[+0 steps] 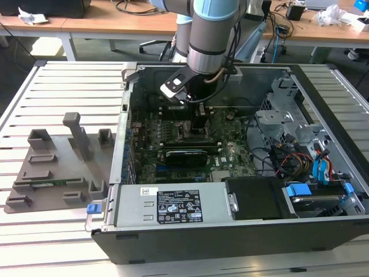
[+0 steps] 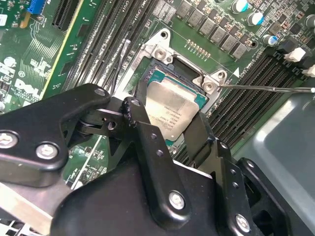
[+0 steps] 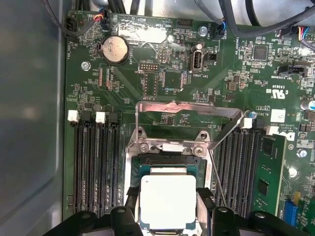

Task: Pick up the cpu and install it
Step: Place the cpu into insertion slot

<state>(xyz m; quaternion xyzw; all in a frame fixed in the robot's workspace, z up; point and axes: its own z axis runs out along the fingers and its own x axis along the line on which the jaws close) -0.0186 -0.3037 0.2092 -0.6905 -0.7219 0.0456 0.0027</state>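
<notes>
In both wrist views, jaws are clamping the cpu (image 3: 168, 200) (image 2: 172, 113) at the open socket (image 3: 167, 147) (image 2: 160, 51). The exterior view is showing the arm (image 1: 212, 34) reaching into the case (image 1: 230, 239), with the grey fixture (image 1: 52, 167) at its nine o'clock.

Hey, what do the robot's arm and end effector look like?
The arm is a silver-grey cylinder with a pale blue joint cap and a cable looped at its wrist. The end effector is matte black jointed bars with silver screws.
</notes>
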